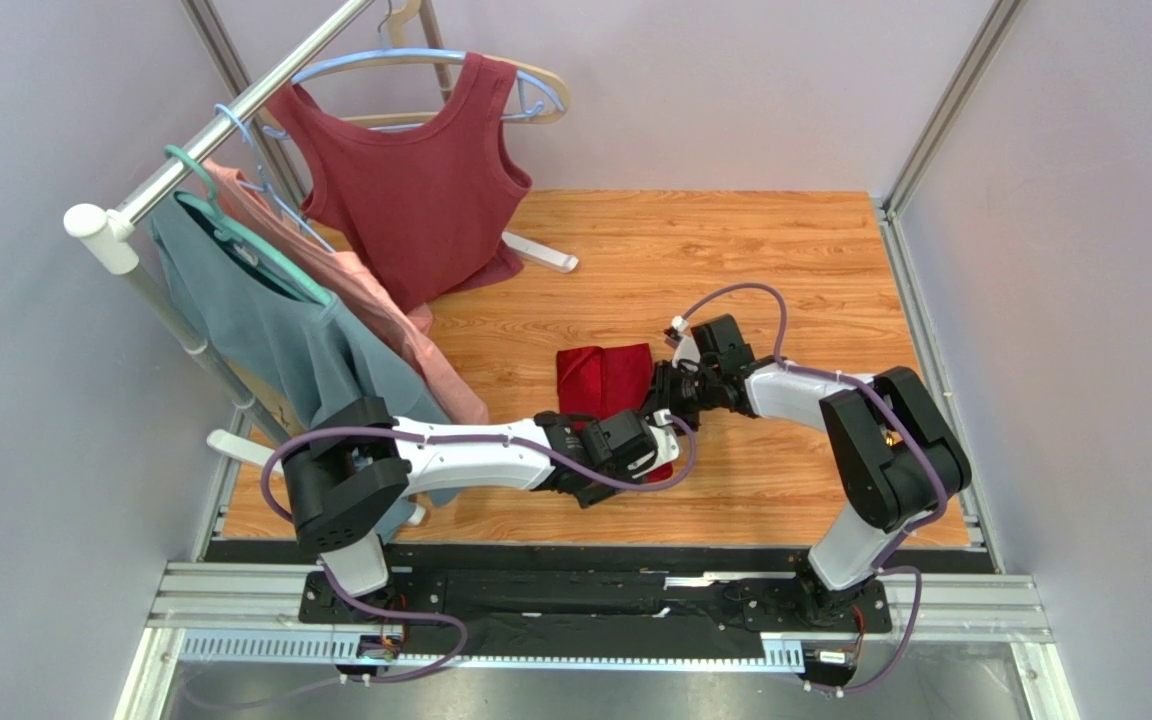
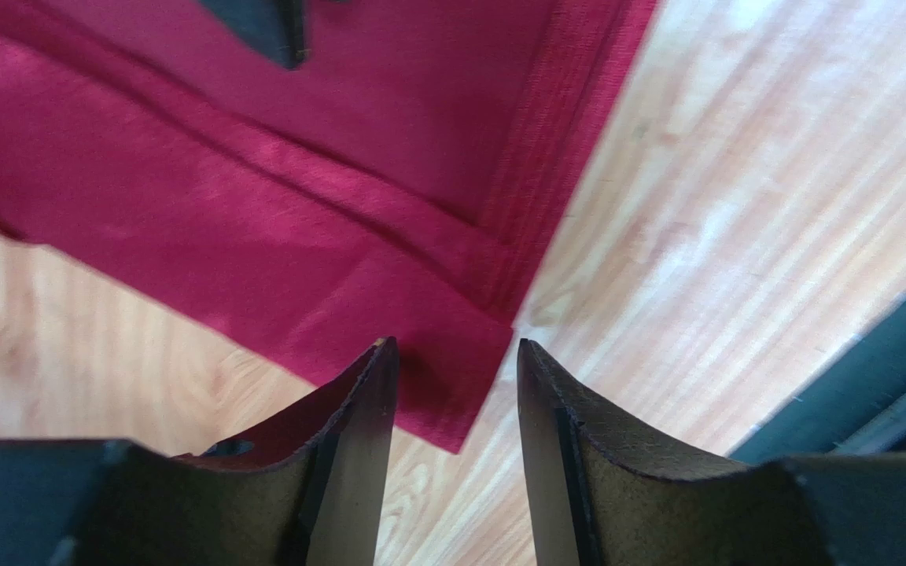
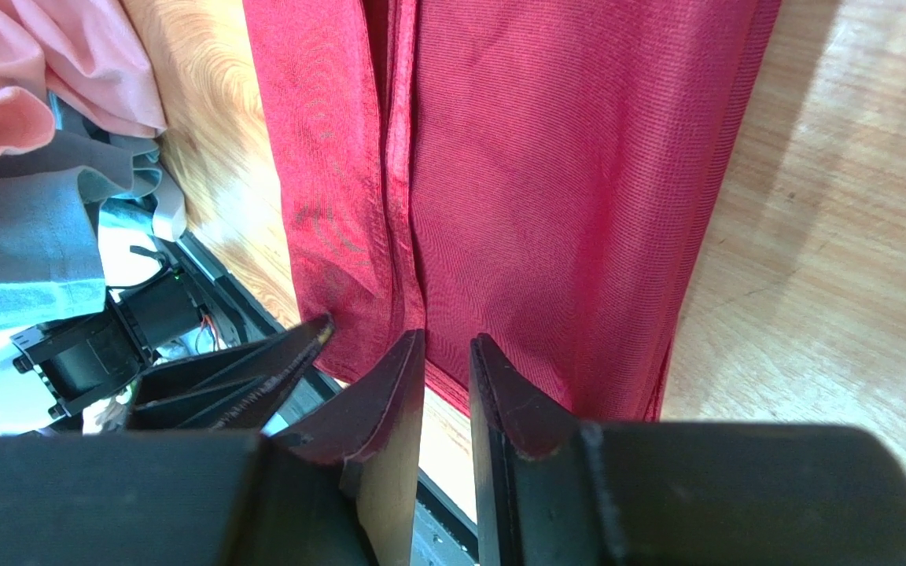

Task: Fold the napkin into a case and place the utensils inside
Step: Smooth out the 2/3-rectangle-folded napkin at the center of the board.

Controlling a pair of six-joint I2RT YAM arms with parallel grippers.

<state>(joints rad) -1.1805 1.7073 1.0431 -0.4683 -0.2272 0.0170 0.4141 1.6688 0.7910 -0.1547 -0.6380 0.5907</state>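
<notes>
I can read no writing, label, brand, number or sign in any of my views. The napkin [image 2: 304, 212] shows only plain cloth, and any marking on the metal rail [image 1: 973, 608] at my bases is too small for me to make out.

napkin [image 1: 597, 378] on table [image 1: 748, 255] | left end effector [image 2: 455, 344] before it (right end effector [image 3: 446, 336] beside)
</notes>
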